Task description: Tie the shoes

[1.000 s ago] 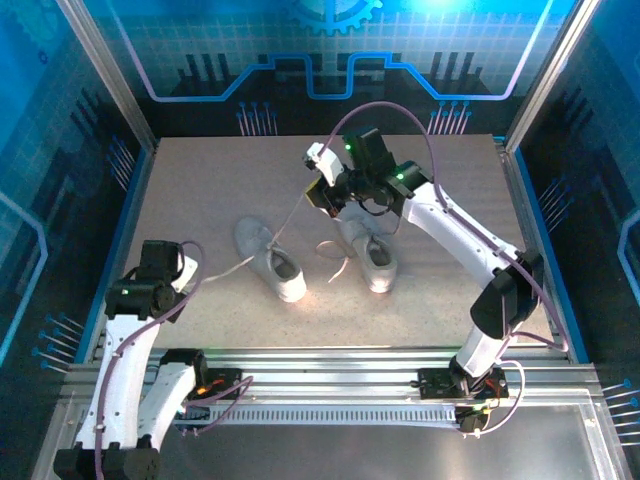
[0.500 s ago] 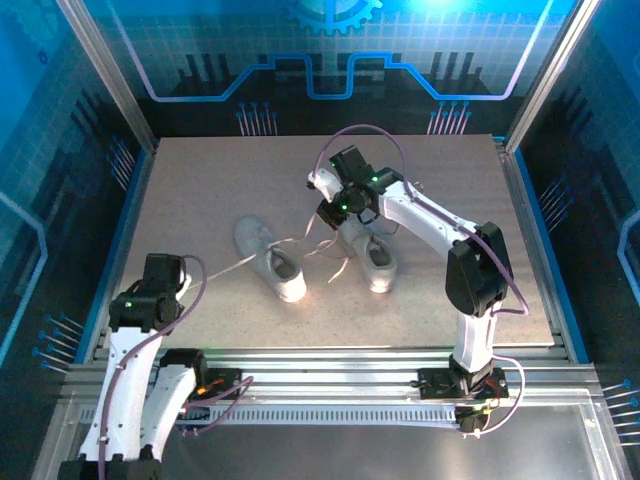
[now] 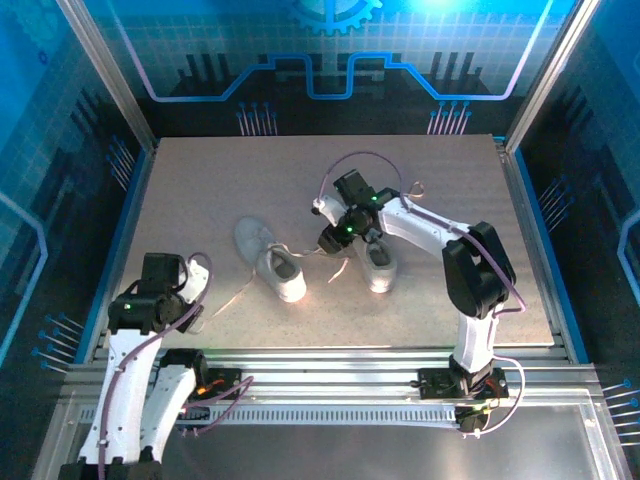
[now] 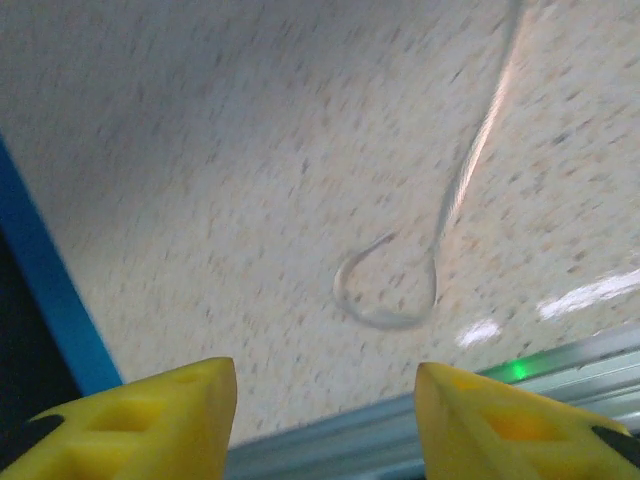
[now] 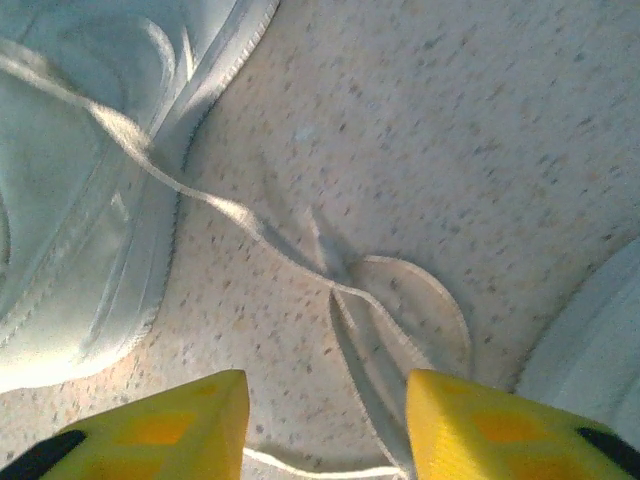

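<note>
Two small white sneakers lie mid-table, the left shoe and the right shoe. My right gripper hangs low between them, open, over a twisted stretch of white lace lying on the table. The left shoe's side fills that view's left and the other shoe's edge its right. My left gripper sits near the front left edge, open, with nothing between its fingers. Ahead of it a lace end lies curled in a loop; this lace trails from the left shoe.
A blue side rail and the metal front rail run close to my left gripper. The speckled tabletop stretches behind and left of the shoes. The right arm reaches over the right shoe.
My right gripper came down from above the shoes to low over the table between them, and the raised lace fell slack. My left gripper opened near the front edge, leaving its lace on the table.
</note>
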